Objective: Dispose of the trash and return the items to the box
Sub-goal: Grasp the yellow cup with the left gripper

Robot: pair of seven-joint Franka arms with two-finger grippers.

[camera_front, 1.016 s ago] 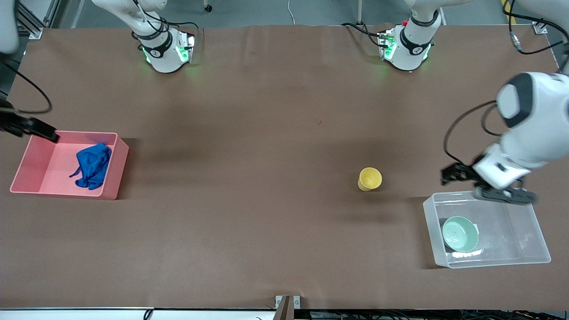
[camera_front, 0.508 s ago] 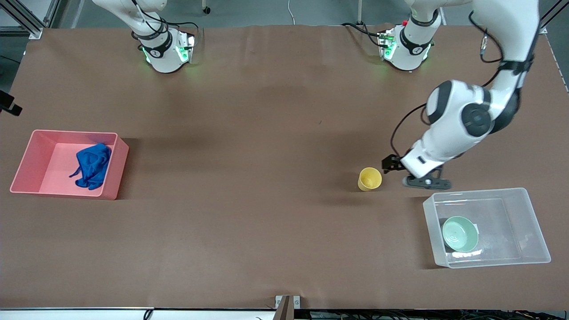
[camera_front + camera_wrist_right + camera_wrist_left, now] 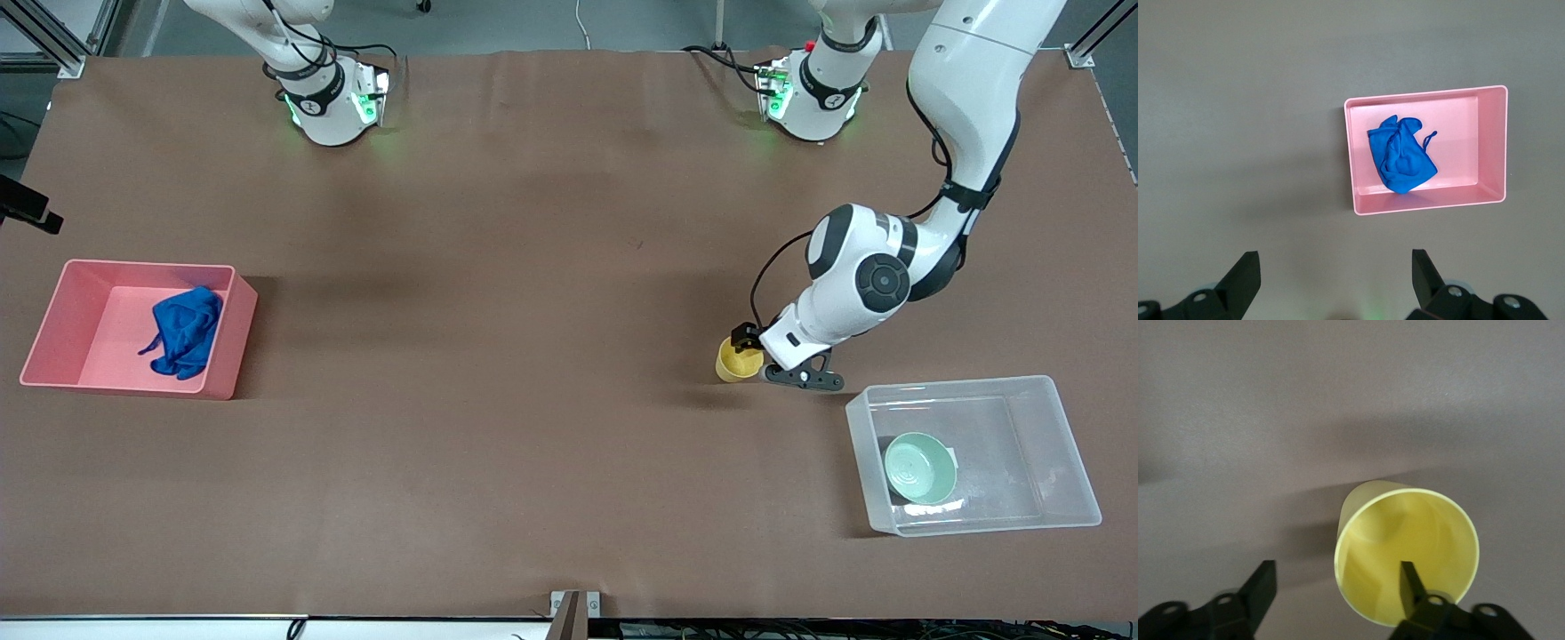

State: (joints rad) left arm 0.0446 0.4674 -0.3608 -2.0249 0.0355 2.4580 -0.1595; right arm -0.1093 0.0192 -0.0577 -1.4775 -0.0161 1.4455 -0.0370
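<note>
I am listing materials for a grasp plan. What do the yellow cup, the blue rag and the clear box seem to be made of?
Yellow cup: probably plastic, smooth thin wall with a soft sheen; the open left claw straddles its rim.
Blue rag: soft cloth, crumpled in many folds, matte.
Clear box: likely plastic, see-through walls, so the table shows through.

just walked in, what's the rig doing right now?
The left gripper is at the yellow cup, open, one finger over the cup's mouth and the other outside its wall; nothing is gripped yet. The green bowl already sits in the clear box. The blue rag lies in the pink bin. The right gripper waits open, high above the table.
</note>
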